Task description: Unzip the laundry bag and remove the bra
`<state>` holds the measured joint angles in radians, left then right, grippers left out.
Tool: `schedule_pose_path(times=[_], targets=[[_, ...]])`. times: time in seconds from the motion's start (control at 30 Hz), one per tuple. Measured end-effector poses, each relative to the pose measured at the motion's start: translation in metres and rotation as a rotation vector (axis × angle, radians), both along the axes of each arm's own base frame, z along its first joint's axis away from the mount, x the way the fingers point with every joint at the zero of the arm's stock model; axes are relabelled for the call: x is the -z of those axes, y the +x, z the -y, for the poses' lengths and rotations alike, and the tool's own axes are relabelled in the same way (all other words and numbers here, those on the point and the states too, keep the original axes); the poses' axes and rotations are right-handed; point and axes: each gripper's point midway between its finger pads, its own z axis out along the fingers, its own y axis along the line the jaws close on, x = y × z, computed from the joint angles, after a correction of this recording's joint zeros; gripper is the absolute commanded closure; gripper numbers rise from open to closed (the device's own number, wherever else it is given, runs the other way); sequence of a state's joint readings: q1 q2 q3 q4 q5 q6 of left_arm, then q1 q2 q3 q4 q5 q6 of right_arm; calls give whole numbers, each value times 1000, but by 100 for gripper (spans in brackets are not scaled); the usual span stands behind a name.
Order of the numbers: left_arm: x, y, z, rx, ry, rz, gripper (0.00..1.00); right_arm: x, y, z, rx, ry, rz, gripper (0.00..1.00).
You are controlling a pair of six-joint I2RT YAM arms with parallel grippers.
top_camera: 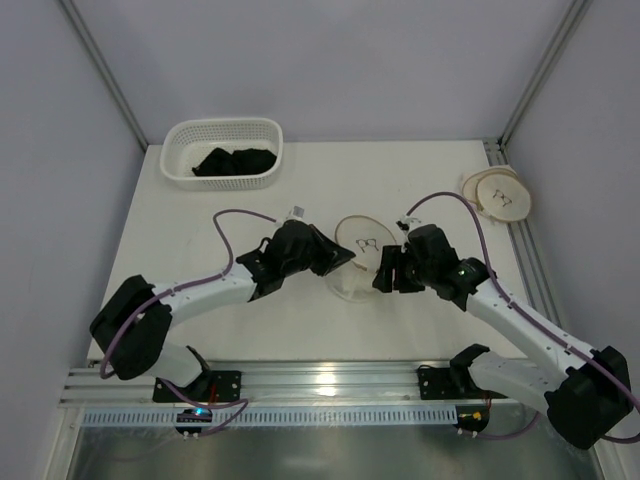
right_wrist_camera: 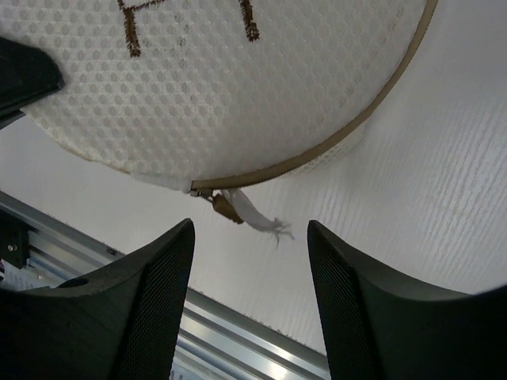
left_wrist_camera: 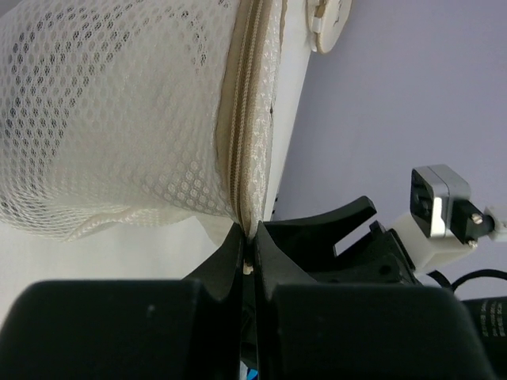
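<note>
The laundry bag (top_camera: 357, 236), a round cream mesh pouch with a brown rim and a dark mark on top, sits mid-table between both arms. My left gripper (top_camera: 343, 261) is shut on the bag's zip seam at its left side; in the left wrist view the jaws (left_wrist_camera: 248, 237) pinch the tan zip edge of the mesh (left_wrist_camera: 119, 119). My right gripper (top_camera: 386, 272) is open and empty at the bag's right side. In the right wrist view its fingers (right_wrist_camera: 249, 231) straddle the space just below the brown zip pull (right_wrist_camera: 228, 208), apart from it, under the bag (right_wrist_camera: 238, 87). The bra is hidden.
A white lattice basket (top_camera: 180, 160) holding black cloth (top_camera: 235, 162) stands at the back left. Two more round pouches (top_camera: 497, 195) lie at the back right edge, also in the left wrist view (left_wrist_camera: 329, 20). A metal rail (top_camera: 330, 380) runs along the near edge.
</note>
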<state>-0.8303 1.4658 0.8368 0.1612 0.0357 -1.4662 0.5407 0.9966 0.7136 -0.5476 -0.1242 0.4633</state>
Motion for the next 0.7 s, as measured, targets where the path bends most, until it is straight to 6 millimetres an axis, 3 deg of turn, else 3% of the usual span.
schedule_pose_path(times=[0.2, 0.5, 0.63, 0.7], targets=[[-16, -3, -2, 4, -25, 21, 100, 7, 15, -8, -6, -16, -1, 58], [-14, -8, -4, 18, -22, 14, 100, -5, 24, -9, 6, 1, 64, 61], [-7, -10, -5, 21, -12, 3, 100, -14, 27, -11, -1, 18, 95, 95], [-7, -10, -5, 24, -13, 1, 100, -15, 27, -13, -4, 26, 96, 96]])
